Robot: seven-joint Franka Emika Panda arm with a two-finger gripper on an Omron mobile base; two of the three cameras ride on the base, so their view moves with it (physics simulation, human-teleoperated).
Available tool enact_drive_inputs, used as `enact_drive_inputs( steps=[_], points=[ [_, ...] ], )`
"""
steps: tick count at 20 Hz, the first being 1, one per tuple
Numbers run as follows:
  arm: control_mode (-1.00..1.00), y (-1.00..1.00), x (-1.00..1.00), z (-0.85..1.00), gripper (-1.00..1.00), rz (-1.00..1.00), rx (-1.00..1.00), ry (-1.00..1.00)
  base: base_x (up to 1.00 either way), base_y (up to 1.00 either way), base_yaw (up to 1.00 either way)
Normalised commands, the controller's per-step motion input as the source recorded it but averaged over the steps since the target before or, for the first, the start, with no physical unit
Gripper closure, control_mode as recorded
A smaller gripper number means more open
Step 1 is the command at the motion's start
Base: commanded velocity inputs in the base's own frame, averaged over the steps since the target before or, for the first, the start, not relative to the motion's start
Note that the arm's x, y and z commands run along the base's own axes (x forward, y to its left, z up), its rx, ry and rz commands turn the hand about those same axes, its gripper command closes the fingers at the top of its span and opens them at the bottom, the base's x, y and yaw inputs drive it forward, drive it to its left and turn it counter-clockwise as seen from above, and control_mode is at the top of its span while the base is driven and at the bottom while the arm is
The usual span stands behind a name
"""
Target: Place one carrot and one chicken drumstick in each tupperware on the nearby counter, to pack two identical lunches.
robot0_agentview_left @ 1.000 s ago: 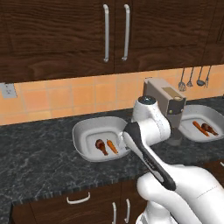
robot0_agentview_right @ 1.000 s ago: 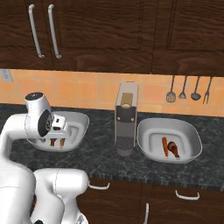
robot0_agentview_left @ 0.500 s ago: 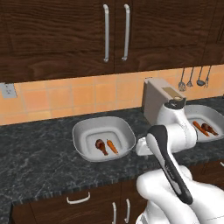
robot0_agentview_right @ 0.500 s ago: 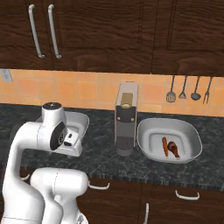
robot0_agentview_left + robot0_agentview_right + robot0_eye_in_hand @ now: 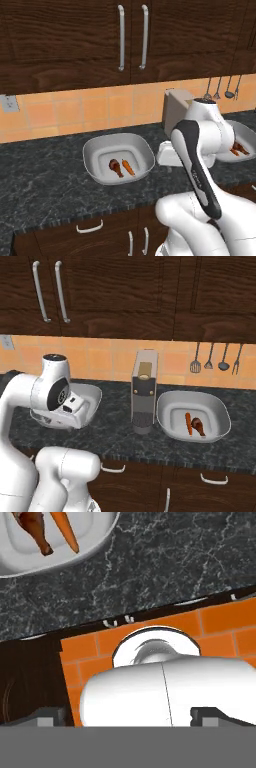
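hand view: the tool (image 5: 128, 722) is seen released, its tips wide apart, above the speckled tabletop (image 5: 165, 567). one tupperware (image 5: 95, 539) holds a carrot (image 5: 65, 529) beside a drumstick (image 5: 35, 529). across the coffee machine, a second tupperware (image 5: 195, 418) is likewise filled.

The table (image 5: 45, 175) had a top of dark speckled stone with a soft polish. The cabinets (image 5: 75, 45) above it were dark brown wood with visible grain, and their handles (image 5: 121, 37) looked like smooth shiny metal. The two tupperware (image 5: 95, 155) (image 5: 170, 416) seemed to be smooth light-grey plastic, slightly glossy. Between them, the coffee machine had a matt beige-taupe body with a dark front. The wall tiles (image 5: 70, 112) behind it were orange and matt. The utensils (image 5: 216, 358) hanging on the wall looked like grey metal.
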Motion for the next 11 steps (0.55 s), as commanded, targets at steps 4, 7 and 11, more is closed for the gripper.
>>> enact_drive_inputs(
  steps=[4, 7, 11],
  points=[
    [-1.0, 0.18, 0.03, 0.31, -1.0, -0.05, -0.01, -0.08, 0.0, 0.0, 0.0],
    [-1.0, 0.6, -0.06, -0.21, -1.0, -0.09, -0.24, -0.61, 0.0, 0.0, 0.0],
    [-1.0, 0.55, -0.36, -0.04, -1.0, -0.02, -0.21, -0.54, 0.0, 0.0, 0.0]
  ],
)
